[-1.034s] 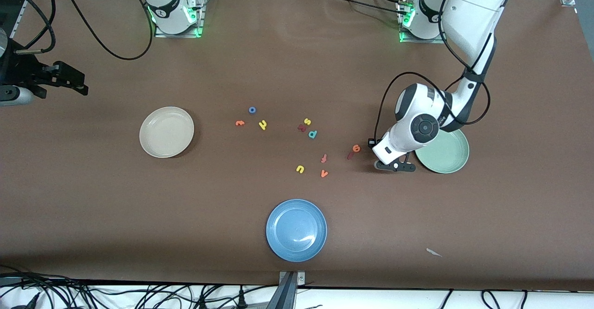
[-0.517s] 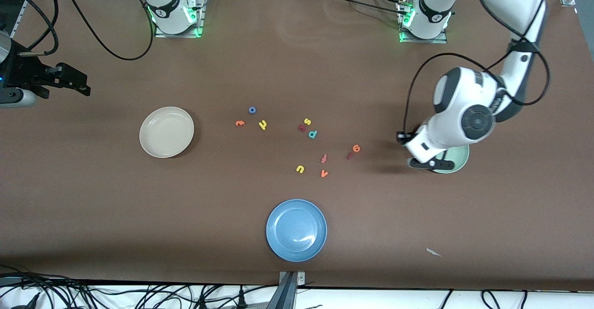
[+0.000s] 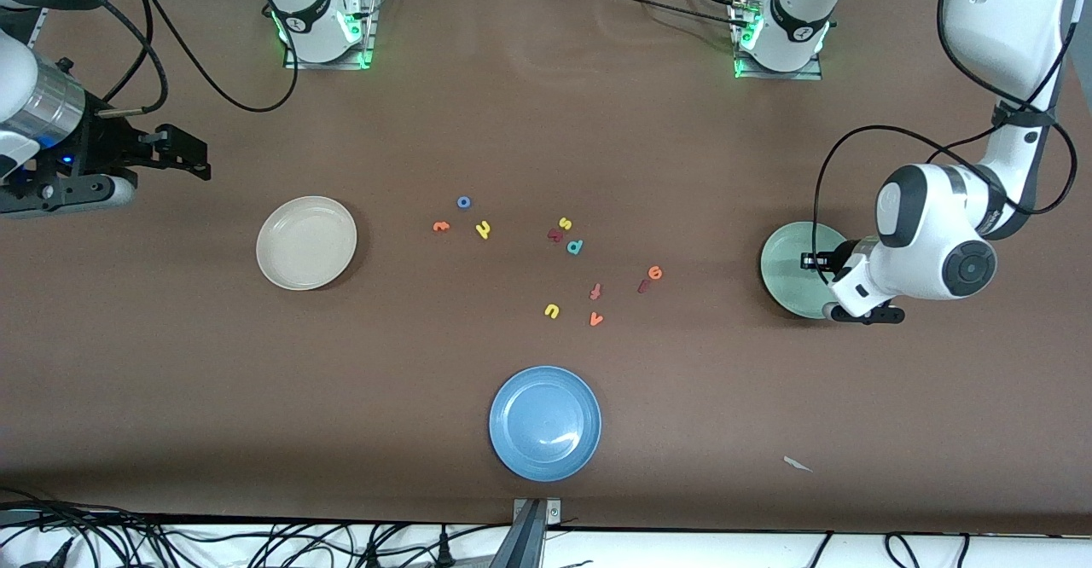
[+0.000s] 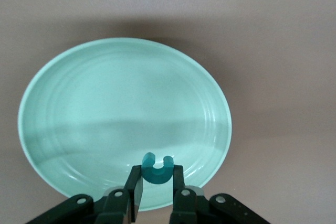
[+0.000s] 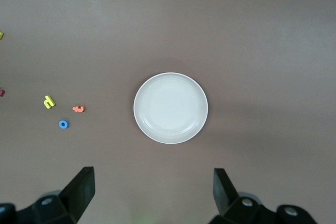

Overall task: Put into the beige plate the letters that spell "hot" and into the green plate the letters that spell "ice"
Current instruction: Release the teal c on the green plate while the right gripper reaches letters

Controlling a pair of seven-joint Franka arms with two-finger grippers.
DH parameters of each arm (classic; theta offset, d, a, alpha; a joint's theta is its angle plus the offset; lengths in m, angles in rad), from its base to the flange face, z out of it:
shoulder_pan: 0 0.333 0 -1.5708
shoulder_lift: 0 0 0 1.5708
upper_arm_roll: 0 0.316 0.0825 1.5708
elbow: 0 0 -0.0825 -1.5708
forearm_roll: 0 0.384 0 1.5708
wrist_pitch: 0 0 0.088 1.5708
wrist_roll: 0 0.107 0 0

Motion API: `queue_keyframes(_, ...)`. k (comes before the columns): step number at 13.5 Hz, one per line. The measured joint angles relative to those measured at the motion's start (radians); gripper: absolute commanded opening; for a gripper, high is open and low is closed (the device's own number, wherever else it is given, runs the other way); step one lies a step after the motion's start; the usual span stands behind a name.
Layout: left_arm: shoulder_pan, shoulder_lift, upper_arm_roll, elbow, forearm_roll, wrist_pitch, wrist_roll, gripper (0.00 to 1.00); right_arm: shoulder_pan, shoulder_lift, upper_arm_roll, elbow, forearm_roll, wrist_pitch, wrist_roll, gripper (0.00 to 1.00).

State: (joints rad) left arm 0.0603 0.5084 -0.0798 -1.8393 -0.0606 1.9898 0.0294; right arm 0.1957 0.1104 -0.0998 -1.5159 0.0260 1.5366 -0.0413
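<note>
While the left gripper point(image 4: 156, 182) pinches the teal "c" point(image 4: 157, 167) over the green plate point(image 4: 105, 103), the right gripper point(image 5: 152, 190) moves in, fingers spread wide, empty.

Teal "c" point(image 4: 156, 169) pinched upright in left hand point(image 4: 156, 182) over green plate point(image 3: 789, 282), frame right. Beige plate point(image 3: 306, 242) empty, frame left. Blue "o" point(image 3: 463, 202), orange "t" point(image 3: 440, 227), yellow "h" point(image 3: 483, 229) cluster at centre; orange "e" point(image 3: 654, 273) touching dark red "i" point(image 3: 644, 286) right of centre.

Even overhead light, soft shadows, sharp views

We see a white glare streak on the blue plate point(image 3: 545, 423), a soft shadow band across the green plate point(image 4: 79, 103), dim table corners, and slightly blurred gripper fingers point(image 5: 79, 187) up close.
</note>
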Motion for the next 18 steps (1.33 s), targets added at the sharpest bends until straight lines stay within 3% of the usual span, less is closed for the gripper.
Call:
queue_keyframes(1, -0.001, 0.005, -0.003, 0.0, 0.001, 0.0, 0.0, 0.88, 0.0, 0.005, 0.0, 0.0, 0.0, 0.0, 0.0, 1.0)
queue_keyframes(2, -0.001, 0.006, -0.004, 0.0, 0.001, 0.0, 0.0, 1.0, 0.001, 0.013, 0.001, 0.0, 0.001, 0.005, 0.0, 1.0)
queue_keyframes(4, -0.001, 0.005, -0.006, 0.01, 0.002, 0.0, 0.0, 1.0, -0.01, 0.037, 0.042, -0.001, 0.006, 0.036, 0.031, 1.0)
queue_keyframes(7, -0.006, -0.025, -0.019, 0.042, 0.002, -0.011, -0.005, 1.0, -0.064, 0.084, 0.183, -0.002, 0.004, 0.069, 0.143, 1.0)
queue_keyframes(10, -0.014, -0.083, -0.084, 0.077, 0.001, -0.06, -0.144, 1.0, -0.071, 0.126, 0.251, -0.029, 0.004, 0.126, 0.176, 1.0)
queue_keyframes(15, -0.048, -0.092, -0.25, 0.083, 0.001, -0.04, -0.496, 0.94, -0.074, 0.164, 0.378, -0.205, 0.0, 0.376, 0.332, 1.0)
queue_keyframes(18, -0.132, -0.042, -0.272, 0.076, 0.001, 0.103, -0.667, 0.89, -0.074, 0.168, 0.425, -0.313, -0.024, 0.504, 0.401, 1.0)
